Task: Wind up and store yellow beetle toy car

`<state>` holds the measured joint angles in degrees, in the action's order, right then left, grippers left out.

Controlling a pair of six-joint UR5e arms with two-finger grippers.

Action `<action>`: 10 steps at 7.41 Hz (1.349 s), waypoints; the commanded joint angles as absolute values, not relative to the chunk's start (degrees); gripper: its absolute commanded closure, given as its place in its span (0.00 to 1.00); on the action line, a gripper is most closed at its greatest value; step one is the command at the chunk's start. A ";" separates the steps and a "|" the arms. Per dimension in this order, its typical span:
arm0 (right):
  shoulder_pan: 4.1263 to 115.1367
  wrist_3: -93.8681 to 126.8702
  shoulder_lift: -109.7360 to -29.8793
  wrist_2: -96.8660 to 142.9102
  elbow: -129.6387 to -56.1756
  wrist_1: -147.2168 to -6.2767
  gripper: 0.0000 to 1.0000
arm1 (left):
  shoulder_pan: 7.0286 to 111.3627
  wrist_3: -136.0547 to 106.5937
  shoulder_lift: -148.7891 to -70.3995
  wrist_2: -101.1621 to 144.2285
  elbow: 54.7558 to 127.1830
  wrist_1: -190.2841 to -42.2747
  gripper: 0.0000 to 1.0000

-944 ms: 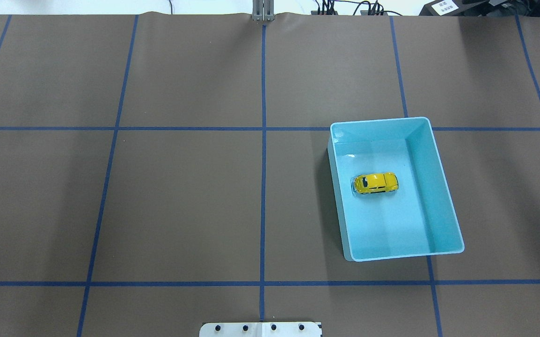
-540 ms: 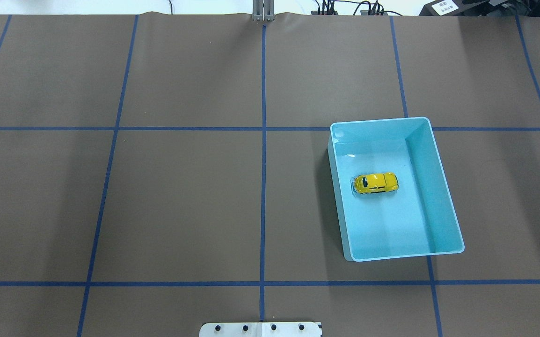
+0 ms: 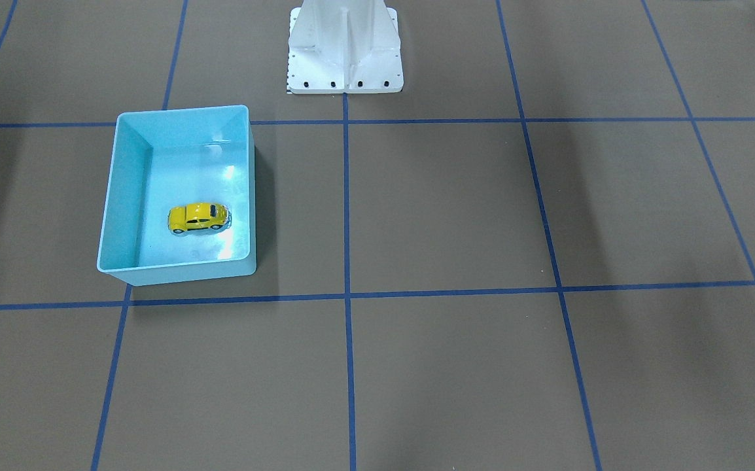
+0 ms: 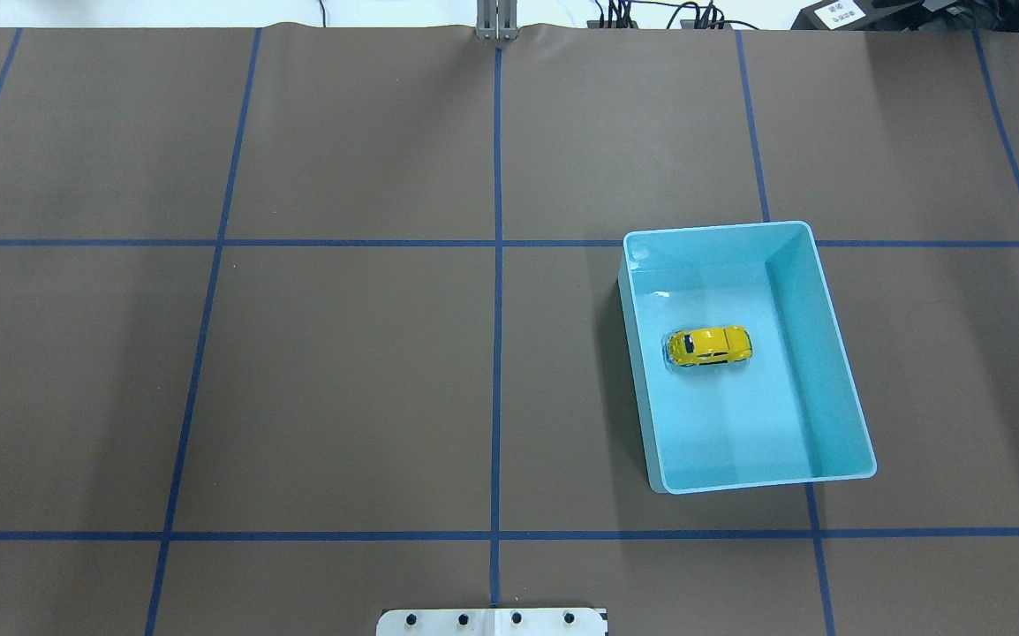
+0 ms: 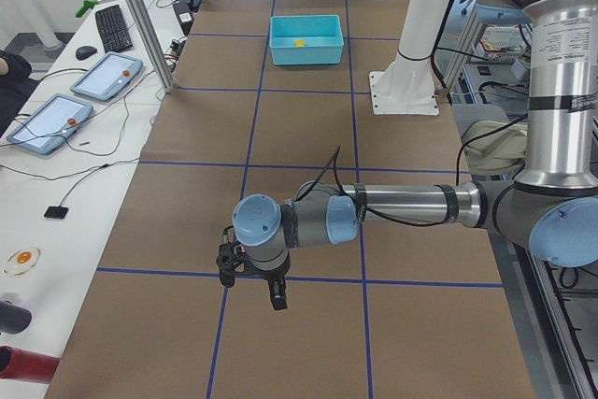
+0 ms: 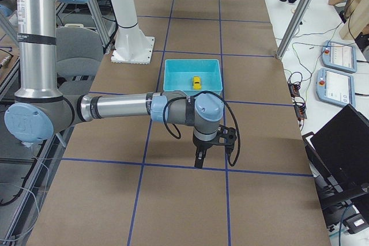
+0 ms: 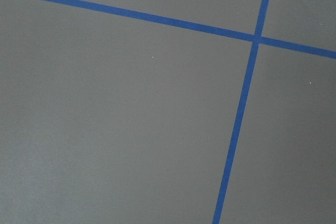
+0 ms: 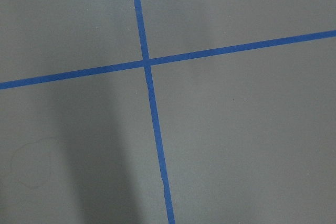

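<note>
The yellow beetle toy car (image 4: 709,345) stands on its wheels on the floor of the light-blue bin (image 4: 713,227), right of the table's middle. It also shows in the front view (image 3: 198,217) inside the bin (image 3: 130,190), and small in the side views (image 5: 299,43) (image 6: 196,81). My left gripper (image 5: 250,289) hangs over the table's left end, far from the bin. My right gripper (image 6: 213,156) hangs over the table's right end, a short way from the bin. Neither holds the car. I cannot tell whether they are open or shut. The wrist views show only brown mat and blue tape lines.
The white robot base (image 3: 345,46) stands at the table's near edge. A metal post (image 5: 140,21) and tablets (image 5: 103,77) lie along the far edge, with a laptop (image 6: 346,142) beyond the mat.
</note>
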<state>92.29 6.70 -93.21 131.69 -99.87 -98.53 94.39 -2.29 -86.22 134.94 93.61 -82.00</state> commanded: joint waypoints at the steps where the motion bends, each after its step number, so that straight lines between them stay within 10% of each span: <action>1: 92.29 6.77 -92.90 131.66 -99.23 -97.73 0.01 | 94.39 -2.29 -86.22 134.91 93.60 -82.00 0.00; 10: 91.93 6.77 -90.44 131.66 -95.80 -97.73 0.00 | 94.39 -2.29 -86.22 134.91 93.60 -82.00 0.00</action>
<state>92.02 6.79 -90.75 131.66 -95.96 -97.71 94.40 -2.29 -86.22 134.91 93.62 -82.00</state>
